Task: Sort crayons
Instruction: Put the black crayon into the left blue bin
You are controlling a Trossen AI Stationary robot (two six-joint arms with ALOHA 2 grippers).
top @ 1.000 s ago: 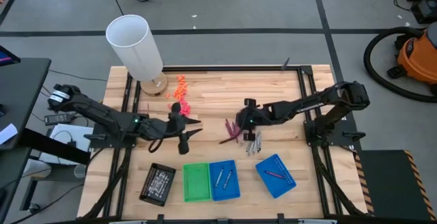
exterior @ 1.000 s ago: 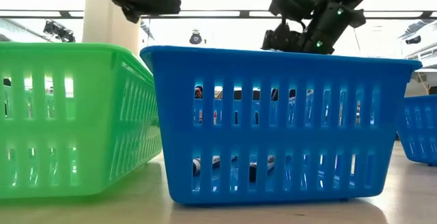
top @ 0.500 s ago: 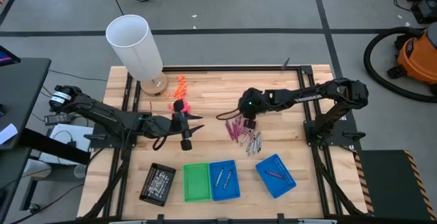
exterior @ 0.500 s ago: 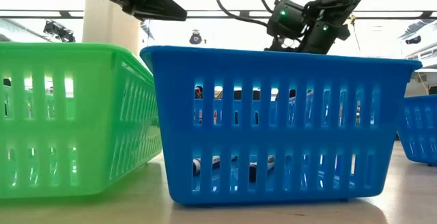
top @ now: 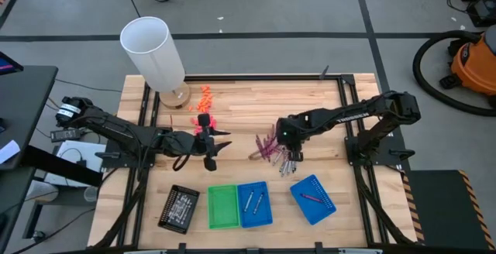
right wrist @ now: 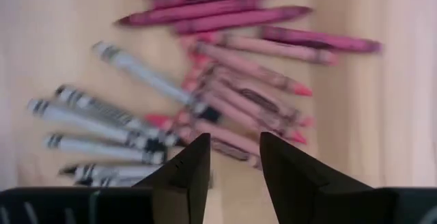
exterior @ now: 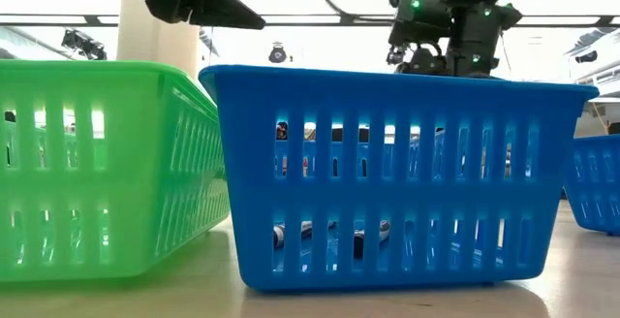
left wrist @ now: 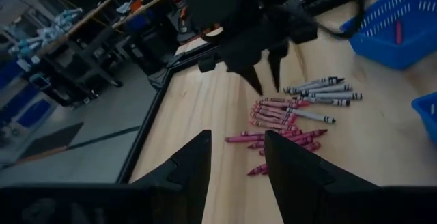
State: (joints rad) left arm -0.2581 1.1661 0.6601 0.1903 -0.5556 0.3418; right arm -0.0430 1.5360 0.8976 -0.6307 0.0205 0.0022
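Note:
The crayons (top: pixel 273 152) lie loose on the wooden table: magenta and pink ones (right wrist: pixel 239 19) and silver-grey ones (right wrist: pixel 109 125) side by side, also seen as a pile (left wrist: pixel 287 118) in the left wrist view. My right gripper (top: pixel 288 141) hangs just above this pile, pointing down. It is open (right wrist: pixel 235 157), with nothing between the fingers. My left gripper (top: pixel 219 142) stands left of the pile, well clear of it, aimed toward it. It too is open (left wrist: pixel 235 159) and holds nothing.
Along the near edge stand a black tray (top: pixel 179 207), a green tray (top: pixel 222 206), a blue tray (top: pixel 254 204) with a few crayons, and a second blue tray (top: pixel 313 198) holding a magenta crayon. A white cylinder (top: pixel 155 53) and orange bits (top: pixel 205 95) sit far left.
My right gripper swung away from the pile toward the far edge, then came back over the crayons and tipped to point more steeply down. The crayons lie as they did a second ago. My left gripper has rolled about its own axis while staying in place.

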